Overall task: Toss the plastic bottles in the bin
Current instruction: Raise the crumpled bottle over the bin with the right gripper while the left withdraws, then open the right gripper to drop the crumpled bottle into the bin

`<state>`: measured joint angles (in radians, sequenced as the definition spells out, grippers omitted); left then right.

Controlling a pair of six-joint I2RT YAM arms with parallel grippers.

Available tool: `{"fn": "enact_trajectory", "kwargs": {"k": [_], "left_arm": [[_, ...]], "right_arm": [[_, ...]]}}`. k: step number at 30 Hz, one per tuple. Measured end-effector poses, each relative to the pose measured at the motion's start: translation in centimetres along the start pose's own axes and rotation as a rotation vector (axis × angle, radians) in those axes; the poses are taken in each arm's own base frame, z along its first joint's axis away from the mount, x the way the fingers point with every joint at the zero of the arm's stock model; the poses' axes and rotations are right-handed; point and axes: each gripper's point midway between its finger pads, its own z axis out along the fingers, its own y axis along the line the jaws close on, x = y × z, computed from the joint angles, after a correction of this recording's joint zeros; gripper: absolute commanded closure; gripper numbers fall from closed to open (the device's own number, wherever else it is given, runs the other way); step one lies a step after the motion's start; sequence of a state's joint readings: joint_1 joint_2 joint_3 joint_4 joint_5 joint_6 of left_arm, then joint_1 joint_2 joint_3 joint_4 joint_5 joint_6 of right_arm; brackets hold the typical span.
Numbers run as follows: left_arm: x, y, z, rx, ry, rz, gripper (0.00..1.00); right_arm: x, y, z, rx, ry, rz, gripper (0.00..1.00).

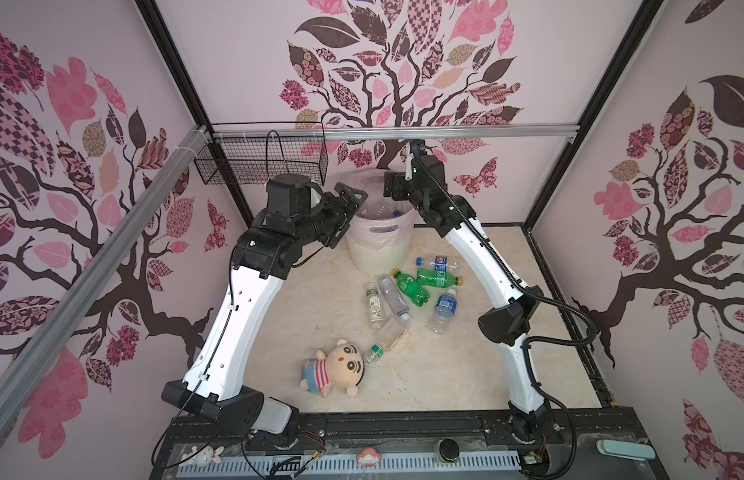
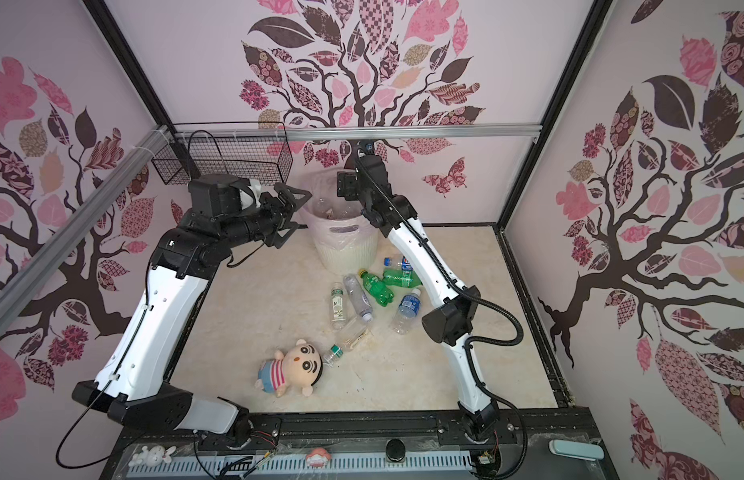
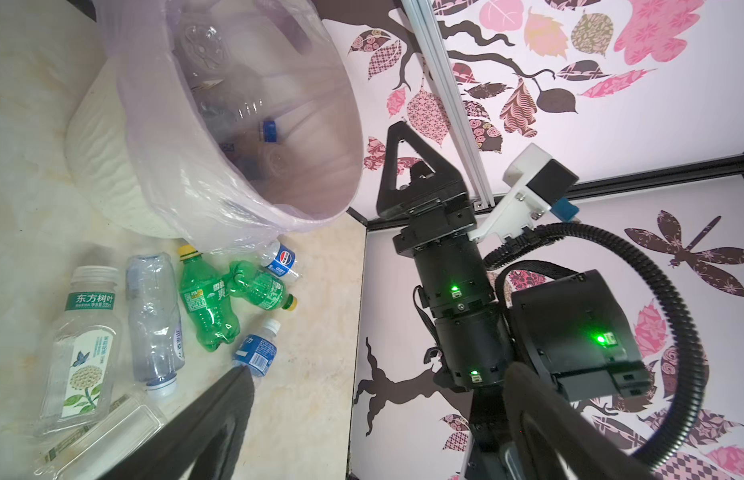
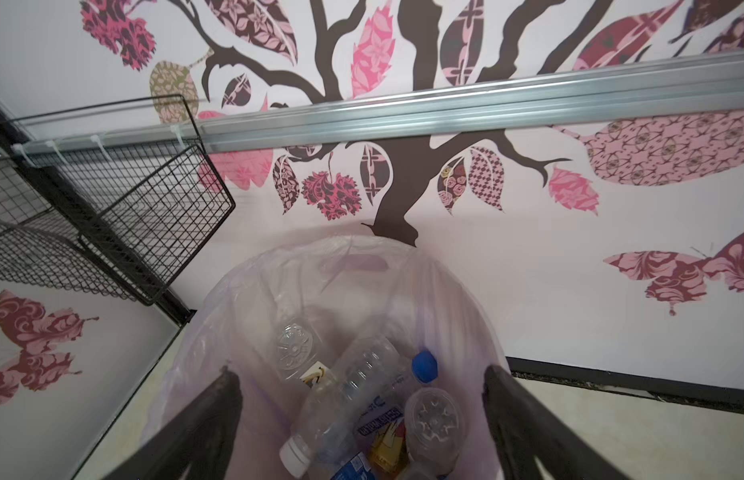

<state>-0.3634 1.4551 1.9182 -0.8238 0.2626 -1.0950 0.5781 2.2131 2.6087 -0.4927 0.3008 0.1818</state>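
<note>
The bin [image 1: 378, 253] stands at the far edge of the tabletop [image 1: 445, 382], close to the back wall, with a pink bag [image 4: 237, 291] folded over its rim. The right claw [image 4: 358, 370] hangs directly above the bin's mouth, spread wide with nothing between its fingers [image 4: 227, 390]. Inside the bag below it lie several clear bottles, among them a blue-capped bottle [image 4: 424, 365] and a white-capped bottle [image 4: 293, 455]. The right arm rises from the near right corner and arches over the tabletop, wrist nearly level.

The left claw [image 1: 347, 216] is also wide and empty, just beside the bin's left rim. Its arm is folded at the elbow, its wrist end near the wire basket [image 1: 258, 162] that hangs from the back rail.

More bottles lie on their sides in a cluster just in front of the bin, toward the right arm. A Pepsi-logo bottle [image 3: 281, 259] is nearest the bin, next to two green bottles [image 1: 412, 287] with yellow caps. Nearby are a blue-label bottle [image 1: 445, 305] showing a barcode, a crushed clear bottle [image 1: 393, 297] and a tea bottle [image 3: 85, 345] whose green band reads "东方树叶". A flat clear bottle [image 1: 393, 330] follows, its label too small to read. A small green-label bottle [image 1: 372, 355] touches the head of a plush doll [image 1: 337, 368].

Bare tabletop runs down the left side and across the near edge in front of the doll.
</note>
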Motion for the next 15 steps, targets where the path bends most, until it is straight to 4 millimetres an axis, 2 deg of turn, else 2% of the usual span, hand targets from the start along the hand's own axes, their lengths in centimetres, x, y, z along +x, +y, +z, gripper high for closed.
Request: {"fn": "enact_trajectory", "kwargs": {"k": [10,15], "left_arm": [[0.8,1.8,1.1,-0.040,0.031,-0.017,0.03],[1.2,2.9,1.8,-0.065,0.047,-0.026,0.03]], "right_arm": [[-4.2,-0.6,-3.7,-0.002,-0.069,0.029,0.00],[-4.6,-0.9,-4.8,-0.001,-0.065,0.038,0.00]]}}
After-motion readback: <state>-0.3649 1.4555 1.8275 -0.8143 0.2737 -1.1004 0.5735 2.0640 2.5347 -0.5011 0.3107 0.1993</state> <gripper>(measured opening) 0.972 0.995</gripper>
